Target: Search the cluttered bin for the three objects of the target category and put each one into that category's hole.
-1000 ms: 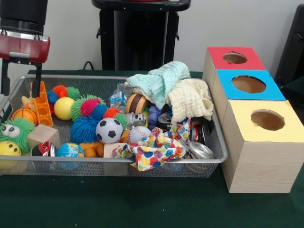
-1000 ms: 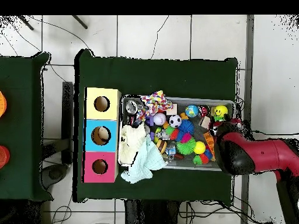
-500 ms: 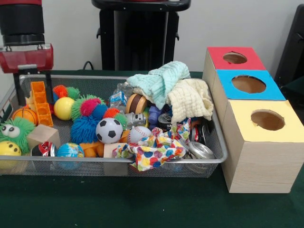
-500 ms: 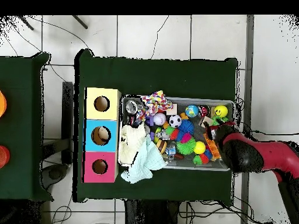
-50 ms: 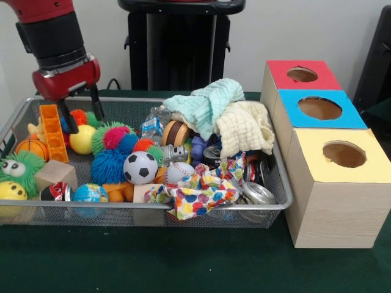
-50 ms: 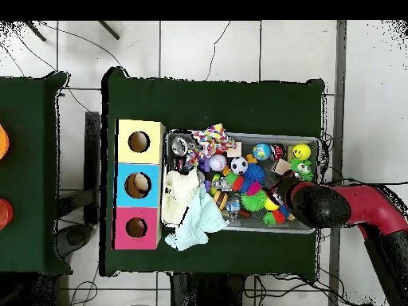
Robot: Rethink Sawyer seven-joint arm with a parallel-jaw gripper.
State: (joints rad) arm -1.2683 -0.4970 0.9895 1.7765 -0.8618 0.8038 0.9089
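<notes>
Front view: camera set low and close across the dark green table point(image 5: 183, 268), facing the grey wall behind it. The silver wire-mesh bin point(image 5: 146, 210) fills the left and centre; the row of three wooden boxes with red, blue and yellow holed tops point(image 5: 333, 183) stands at the right.

Overhead view: camera high above, looking straight down, much farther off. White tiled floor point(image 6: 207, 48) surrounds the table point(image 6: 215, 100).

Both views share the bin point(image 6: 312, 231), the boxes point(image 6: 139, 183) and the tabletop, turned half round between them.
</notes>
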